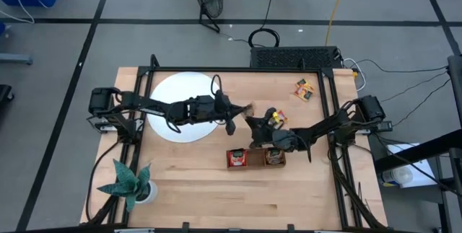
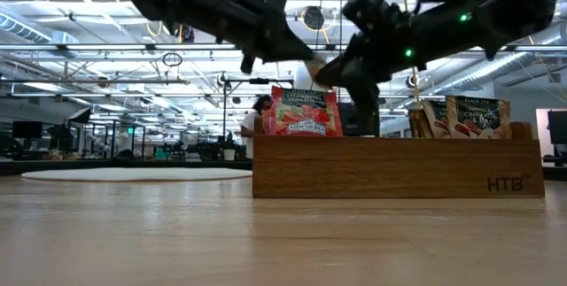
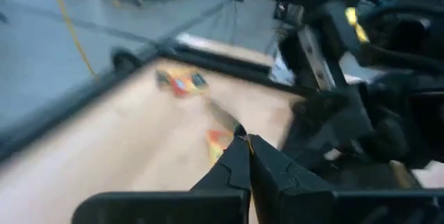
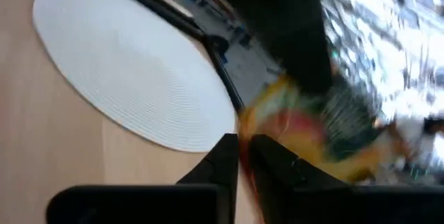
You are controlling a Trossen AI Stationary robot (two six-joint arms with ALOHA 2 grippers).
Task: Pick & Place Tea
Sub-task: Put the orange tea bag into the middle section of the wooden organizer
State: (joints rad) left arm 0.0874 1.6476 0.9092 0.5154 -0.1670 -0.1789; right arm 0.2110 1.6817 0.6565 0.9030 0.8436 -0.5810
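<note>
Both arms meet above the table's middle, just beyond the wooden tray (image 1: 256, 158). My left gripper (image 1: 245, 110) (image 3: 243, 141) is shut on a tea sachet (image 1: 250, 108), which the left wrist view shows edge-on. My right gripper (image 1: 257, 122) (image 4: 241, 141) is shut at the edge of a blurred orange-yellow sachet (image 4: 298, 127). In the tray, red sachets (image 2: 306, 113) stand upright in one compartment and brown-orange ones (image 2: 465, 118) in another. More sachets (image 1: 304, 89) lie loose near the far right corner. My left gripper pinches a thin sachet's edge (image 3: 232, 128) between its two fingertips; the sachet is lifted clear above the table. My right gripper's shut fingertips meet one edge of the orange-yellow sachet (image 4: 260, 116), which sticks out past them, clear of the table; blur hides the exact hold.
A white disc (image 1: 180, 107) lies flat on the far left part of the table, under my left arm. A potted plant (image 1: 130, 184) stands at the near left corner. A yellow sachet (image 1: 279, 117) shows beside my right arm. Bare wood lies along the near edge (image 1: 289, 204).
</note>
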